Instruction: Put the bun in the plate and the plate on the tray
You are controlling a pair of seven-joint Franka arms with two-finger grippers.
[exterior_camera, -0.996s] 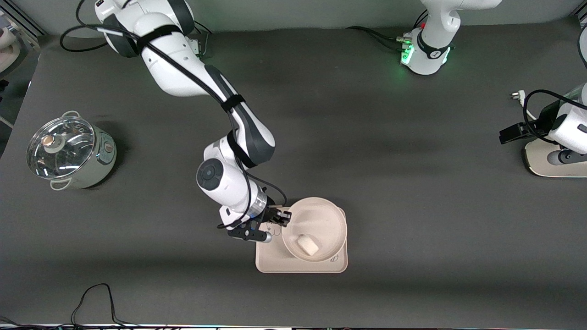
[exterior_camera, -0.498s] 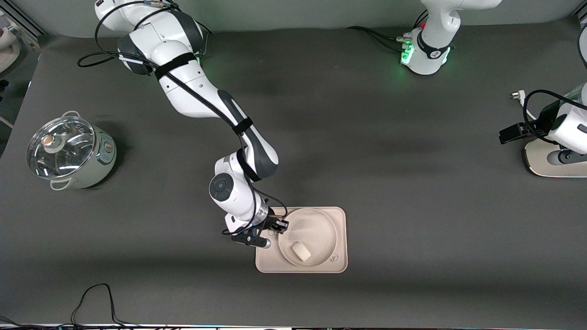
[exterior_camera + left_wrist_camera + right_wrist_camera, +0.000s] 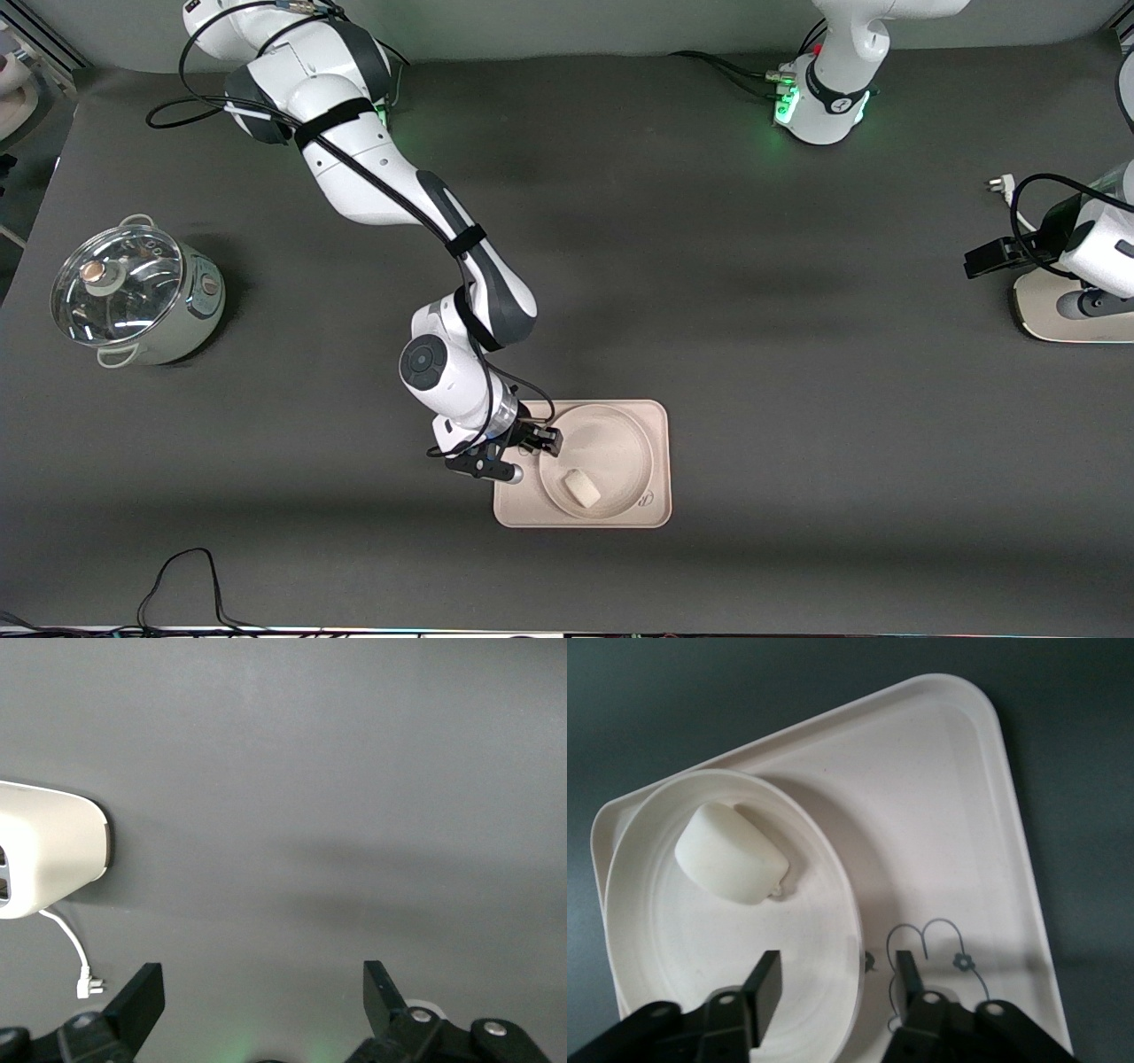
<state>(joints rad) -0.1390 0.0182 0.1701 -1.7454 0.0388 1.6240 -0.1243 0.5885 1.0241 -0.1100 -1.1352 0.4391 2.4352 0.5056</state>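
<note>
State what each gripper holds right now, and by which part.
Nothing is held. The right gripper stands open astride the rim of the round cream-white plate, apart from it. The left gripper waits open over bare table.

One bun (image 3: 581,488), one plate (image 3: 620,443), one tray (image 3: 660,514), one lidded pot (image 3: 133,297), and three arms on the table.

Surface (image 3: 753,354): dark grey matte covering, reaching nearly every edge of the front view.
Light: soft and even from above, with faint broad shadow bands across the covering.
Wall: pale grey strip along the top edge of the front view.
Frame: aluminium rail (image 3: 40,35) at the upper corner toward the right arm's end.
</note>
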